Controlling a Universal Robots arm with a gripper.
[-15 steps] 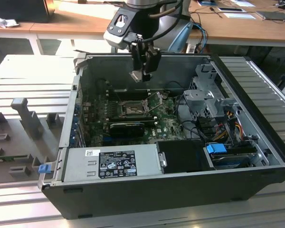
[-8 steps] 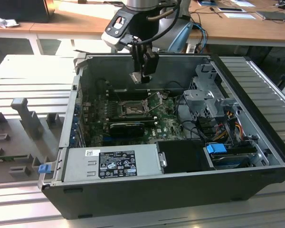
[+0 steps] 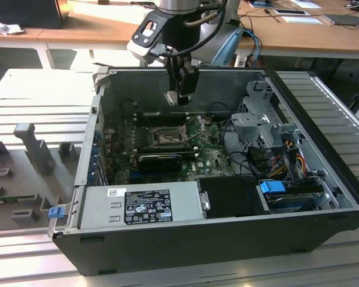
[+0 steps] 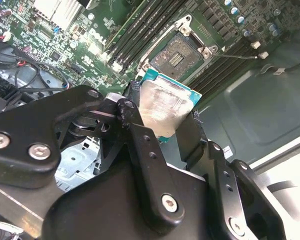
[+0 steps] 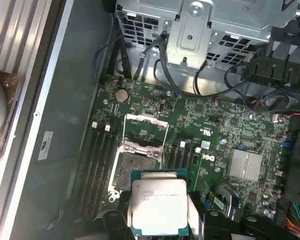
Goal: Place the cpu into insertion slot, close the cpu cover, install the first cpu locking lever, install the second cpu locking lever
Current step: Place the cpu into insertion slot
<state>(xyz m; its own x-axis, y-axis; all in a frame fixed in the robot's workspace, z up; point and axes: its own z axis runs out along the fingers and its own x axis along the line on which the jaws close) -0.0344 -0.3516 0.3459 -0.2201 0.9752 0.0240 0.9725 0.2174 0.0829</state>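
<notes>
Item: gripper point(image 3: 180, 89), upper centre of the exterior view, hanging inside the open computer case point(image 3: 323, 128). Its two black fingers point(image 4: 137, 107) are pinched on opposite edges of the cpu point(image 5: 157, 205). The chip is carried clear of the board, touching nothing but the fingers, and its silvery face is turned toward the camera in the first wrist view. Next out: the insertion slot point(image 5: 132, 170), dark and unoccupied, just beyond the chip's leading edge in both wrist views. In the exterior view it sits below the gripper and slightly toward the exterior view's left point(image 3: 167, 139). Judged relation: the chip lies roughly flat to the socket with its edges somewhat twisted from the rim, raised above it and short of centre. Past the slot: the cpu cover point(image 5: 146, 117), swung open on its hinge, so the socket is exposed. Flanking: long memory slots point(image 5: 101, 160) on the green motherboard point(image 5: 225, 135). Farther: a metal drive cage point(image 5: 200, 30) with black cables. Lower centre of the exterior view: the grey power supply point(image 3: 140, 203).
</notes>
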